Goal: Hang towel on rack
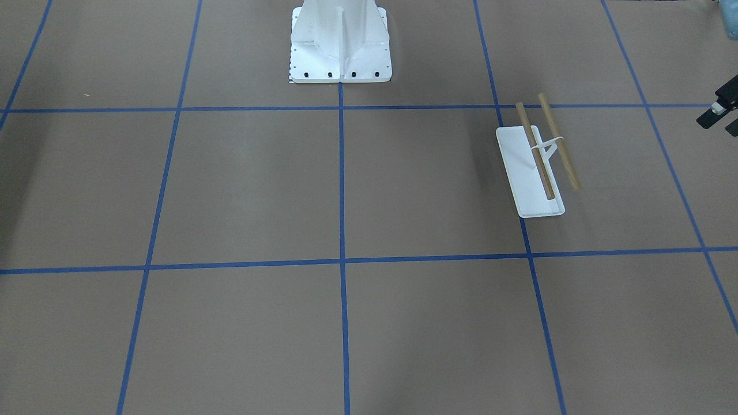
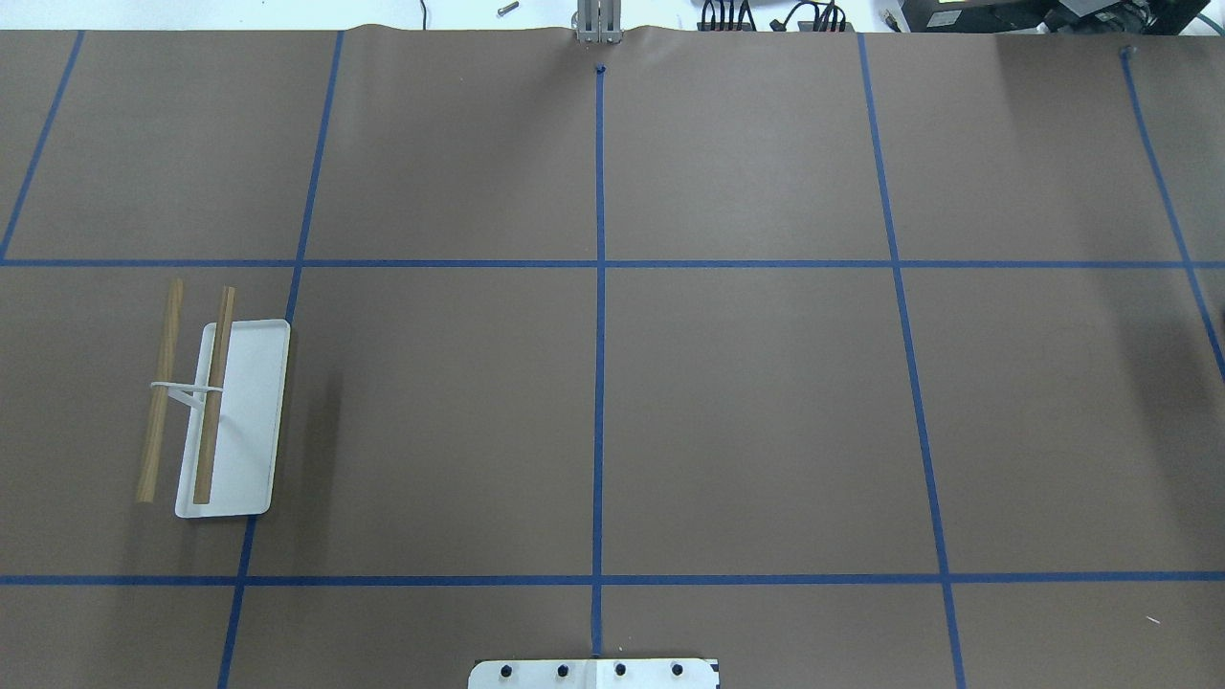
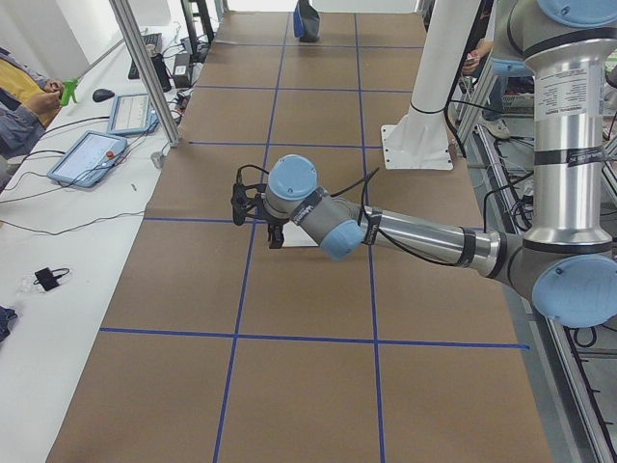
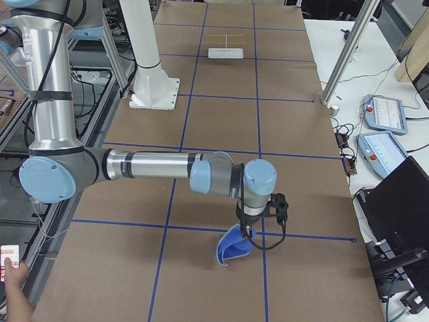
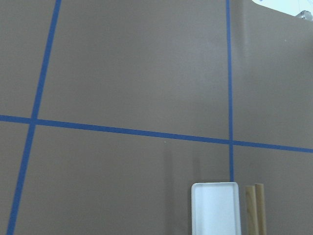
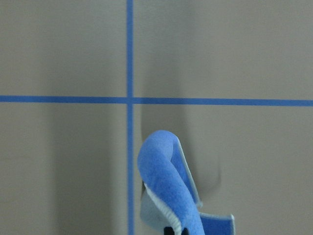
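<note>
The rack (image 1: 522, 173) has a flat white base, a forked upright and two wood rods, both bare. It stands on the robot's left side of the table (image 2: 249, 402), far off in the exterior right view (image 4: 226, 50); its end shows in the left wrist view (image 5: 215, 210). My left gripper (image 1: 720, 122) hovers beside the rack (image 3: 275, 236), its dark fingers apart and empty. The towel (image 4: 234, 248), blue side out with a pale edge, hangs crumpled from my right gripper (image 4: 247, 231), which is shut on it low over the table, far from the rack. The right wrist view shows the towel (image 6: 166, 186) folded over.
The large white bolted pedestal (image 1: 340, 46) stands at the robot's edge of the table (image 2: 593, 673). Blue tape lines divide the brown table. Tablets (image 4: 382, 111) and cables lie on the white side bench beyond the table's far edge (image 3: 92, 154).
</note>
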`<state>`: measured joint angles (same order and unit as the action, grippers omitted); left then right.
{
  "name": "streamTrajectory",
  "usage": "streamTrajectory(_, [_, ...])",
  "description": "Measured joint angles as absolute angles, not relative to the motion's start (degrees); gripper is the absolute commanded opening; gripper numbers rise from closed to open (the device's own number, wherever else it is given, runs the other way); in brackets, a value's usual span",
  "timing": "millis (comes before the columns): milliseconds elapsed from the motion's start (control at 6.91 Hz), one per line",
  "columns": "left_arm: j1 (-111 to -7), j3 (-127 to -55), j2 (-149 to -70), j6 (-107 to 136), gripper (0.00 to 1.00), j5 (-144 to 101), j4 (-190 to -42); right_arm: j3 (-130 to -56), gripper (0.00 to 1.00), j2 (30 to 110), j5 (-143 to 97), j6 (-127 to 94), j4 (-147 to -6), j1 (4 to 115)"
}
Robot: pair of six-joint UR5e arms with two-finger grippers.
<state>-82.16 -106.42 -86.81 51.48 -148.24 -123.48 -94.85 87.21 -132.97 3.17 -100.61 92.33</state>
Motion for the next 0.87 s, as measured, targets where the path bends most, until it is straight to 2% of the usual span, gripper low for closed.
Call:
streamTrajectory(145, [-80.45, -105.97, -90.24, 56.39, 0.98, -148.22, -123.67, -100.63, 0.0, 85.19, -135.08, -3.12, -105.35, 89.71])
streamTrajectory(434, [-77.1, -104.16, -97.39, 59.99, 0.98, -148.12, -124.0, -107.7, 0.0, 77.99, -137.95, -20.07, -111.15, 83.56])
streamTrajectory(868, [-72.55, -100.79, -106.28, 68.87, 0.98, -148.03, -124.14, -112.48, 0.0, 65.54, -139.33, -52.16, -112.87, 71.24])
